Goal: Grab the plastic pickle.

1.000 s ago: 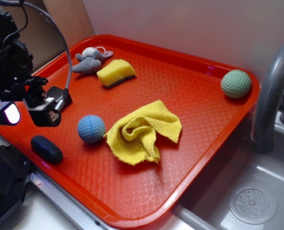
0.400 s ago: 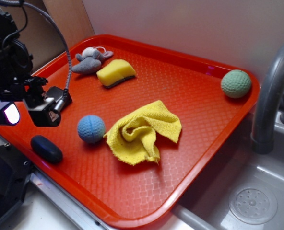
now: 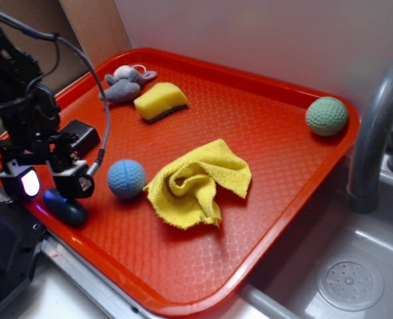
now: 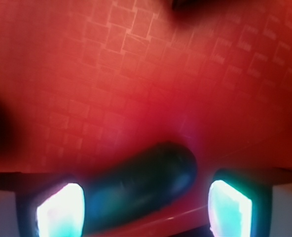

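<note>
1. Exterior view: the gripper [image 3: 52,188] hangs low over the near-left corner of the red tray [image 3: 263,119], its two fingers spread wide and holding nothing. The plastic pickle [image 3: 65,207] lies on the tray floor just under them, close to the tray's near rim. The light blue ball [image 3: 126,178] sits just beside the right-hand finger. Risk: a closing or descending finger could nudge that ball, or push the pickle against the rim so that it rolls or rides up the lip instead of seating between the pads.

2. Wrist view: the pickle [image 4: 141,190] lies slantwise between the lit fingertips [image 4: 61,208], nearer the left one, with a clear gap to the right one. Its rounded end points up and to the right, and the picture is blurred. Risk: because the smooth capsule is off-centre and askew, the nearer pad would likely meet it first and spin or squirt it out along the tray. Whether the fingers sit low enough to catch its widest part cannot be told.
</note>
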Motion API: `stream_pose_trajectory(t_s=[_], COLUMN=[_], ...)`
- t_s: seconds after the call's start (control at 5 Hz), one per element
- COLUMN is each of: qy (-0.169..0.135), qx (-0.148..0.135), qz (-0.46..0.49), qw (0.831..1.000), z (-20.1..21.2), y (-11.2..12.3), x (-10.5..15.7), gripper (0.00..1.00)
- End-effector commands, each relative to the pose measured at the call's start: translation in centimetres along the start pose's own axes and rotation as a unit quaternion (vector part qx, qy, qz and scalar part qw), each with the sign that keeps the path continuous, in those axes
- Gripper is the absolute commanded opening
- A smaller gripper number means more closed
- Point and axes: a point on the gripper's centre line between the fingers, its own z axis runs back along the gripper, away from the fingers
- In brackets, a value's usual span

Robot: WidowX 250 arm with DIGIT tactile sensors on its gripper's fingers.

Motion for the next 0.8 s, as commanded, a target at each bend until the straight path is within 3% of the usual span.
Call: stream_pose_trajectory(t_s=[0.0,0.2,0.4,0.6], qy=[-0.014,-0.026,-0.091,-0.208], qx=[0.018,0.040,0.036,0.053], qz=[-0.044,-0.063,-0.199,-0.325], qw=[0.999,0.997,0.975,0.921], z=[-0.8,-0.1,3.2,7.7], y=[-1.1,-2.1,-3.2,-4.0], x=[1.7,2.1,1.4,-0.8], gripper=[0.00,0.00,1.00,1.00])
